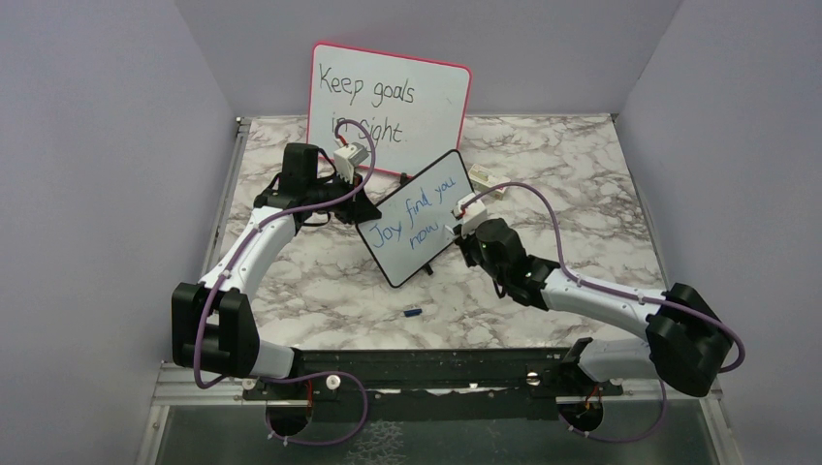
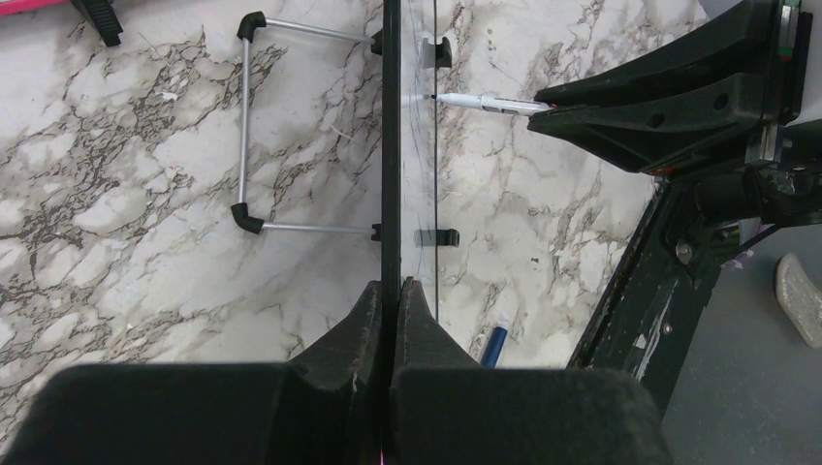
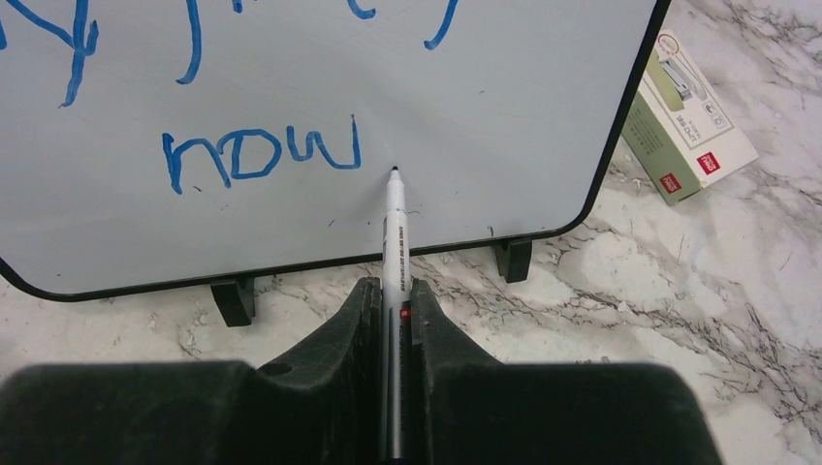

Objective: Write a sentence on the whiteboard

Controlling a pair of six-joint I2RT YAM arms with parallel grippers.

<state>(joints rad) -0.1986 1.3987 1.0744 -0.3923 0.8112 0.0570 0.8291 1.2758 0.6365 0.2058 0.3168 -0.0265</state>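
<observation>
Pinched in right claw point(image 3: 393, 308): marker point(image 3: 394, 218), lower centre of the right-wrist view. Tip at the board face just right of "now"; touching or just clear, cannot tell. Barrel roughly square to the face, judged so for a clean stroke.

Pressed together on the top edge of the whiteboard point(image 2: 391, 145): left claw point(image 2: 392, 302), bottom centre of the left-wrist view. Judged to brace the board against the tip's push.

Whiteboard mid-frame in the top view, turned at an angle, feet on the table point(image 1: 582, 165), wire stand point(image 2: 247, 126) behind. Sentence point(image 1: 415, 215) in blue, "Joy find you now"; looks complete or nearly so.

Around: pink board point(image 1: 388, 97) at upper centre, propped behind; box point(image 3: 688, 126) just right of the whiteboard; blue cap point(image 1: 411, 313) below the board, apart. Nothing between tip and face. Box near the claw's rightward path, a possible snag.
</observation>
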